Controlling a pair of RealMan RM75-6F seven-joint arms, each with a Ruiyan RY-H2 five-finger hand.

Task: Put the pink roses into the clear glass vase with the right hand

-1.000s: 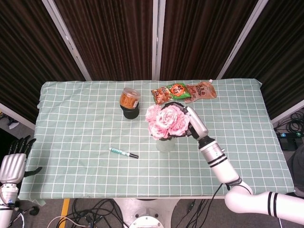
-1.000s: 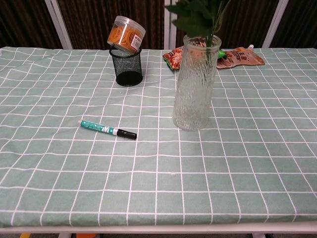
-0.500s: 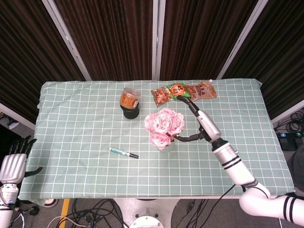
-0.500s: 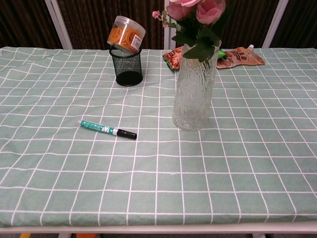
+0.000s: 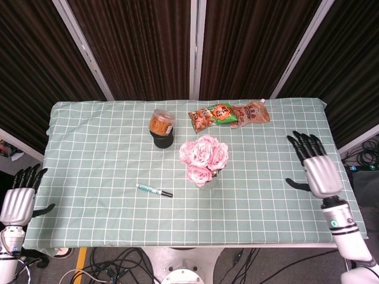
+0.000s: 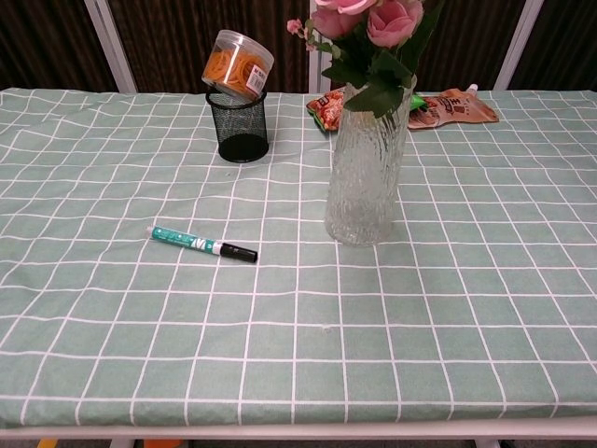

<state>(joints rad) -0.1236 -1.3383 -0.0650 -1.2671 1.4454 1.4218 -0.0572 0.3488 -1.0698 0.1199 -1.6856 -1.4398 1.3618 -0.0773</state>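
The pink roses (image 5: 204, 157) stand in the clear glass vase (image 6: 365, 168) near the table's middle; their blooms (image 6: 366, 17) and green leaves rise above its rim in the chest view. My right hand (image 5: 314, 165) is over the table's right edge, well away from the vase, fingers spread and holding nothing. My left hand (image 5: 19, 198) hangs off the table's left front corner, fingers apart and empty. Neither hand shows in the chest view.
A black mesh cup (image 5: 162, 139) holding a tilted jar of orange snacks (image 6: 239, 62) stands left of the vase. A green marker (image 5: 153, 190) lies toward the front left. Snack packets (image 5: 228, 114) lie at the back edge.
My right hand let go of the roses and drew back to the table's right edge. The roses settled lower in the vase. The left hand barely moved.
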